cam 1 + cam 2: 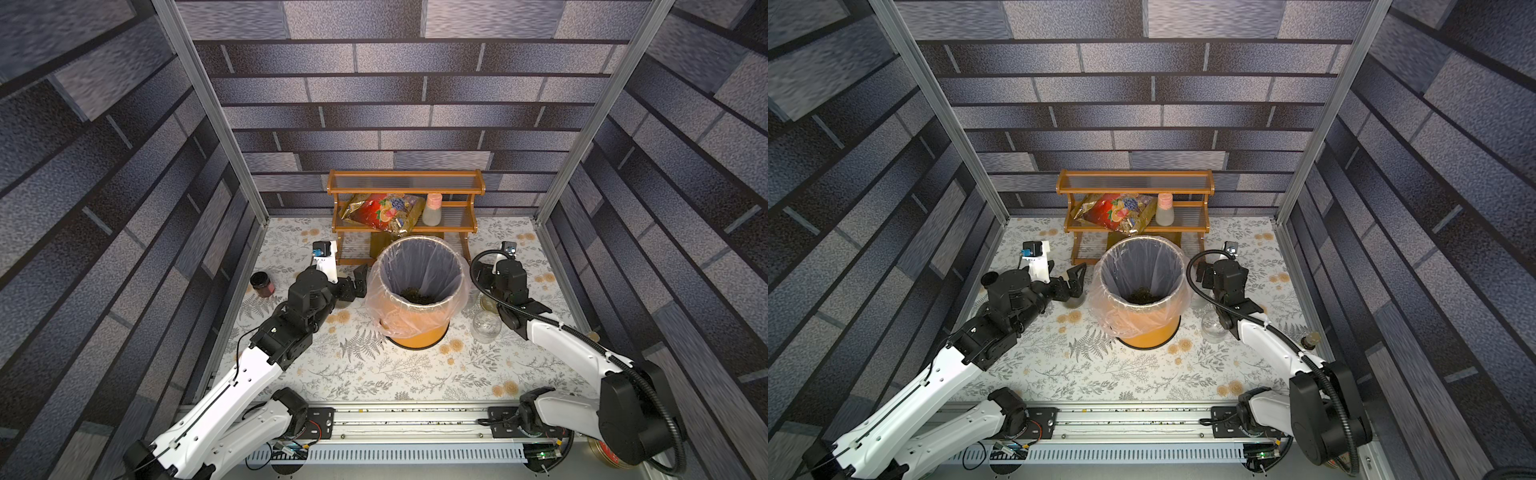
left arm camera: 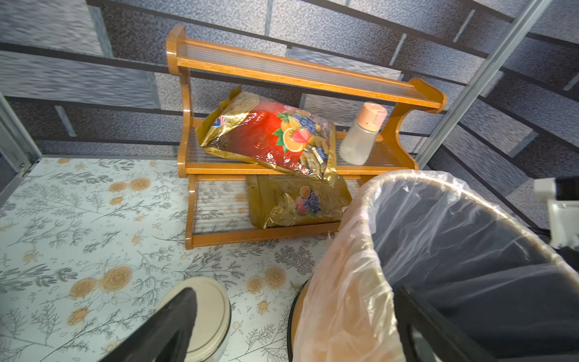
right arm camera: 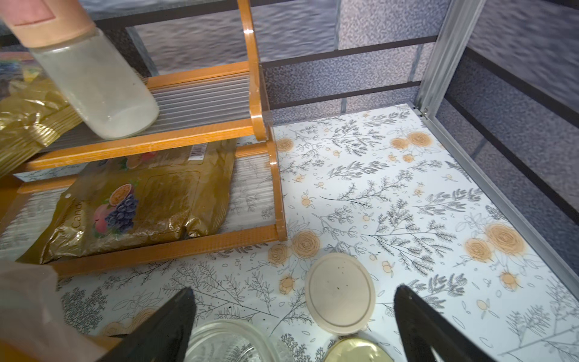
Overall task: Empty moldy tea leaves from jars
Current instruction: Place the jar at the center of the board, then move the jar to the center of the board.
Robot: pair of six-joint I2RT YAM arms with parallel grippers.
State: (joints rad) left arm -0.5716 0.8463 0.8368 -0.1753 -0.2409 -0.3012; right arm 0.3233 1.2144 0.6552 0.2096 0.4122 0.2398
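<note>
floral tabletop (image 1: 374, 374), wooden rack (image 1: 405, 189) at its far edge; orange bin (image 1: 417, 336) with clear liner mid tabletop, tea leaves (image 1: 419, 297) in a small pile at its bottom; left gripper (image 1: 359, 284) spread wide, holding nothing, above lidded jar (image 2: 208, 313) on the bin's left-edge side; right gripper (image 3: 294, 291) spread wide, empty, over open jar (image 3: 232, 344); second lidless jar (image 1: 486, 326) toward right edge, looks empty; loose cream lid (image 3: 340, 293) flat on tabletop just beside

Glossy varnished wood on the rack (image 2: 282, 67), crinkly clear plastic liner (image 2: 344, 297), shiny gold foil bag (image 2: 266, 134), matt cream lid (image 3: 340, 293), clear smooth glass jar (image 1: 486, 326)
</note>
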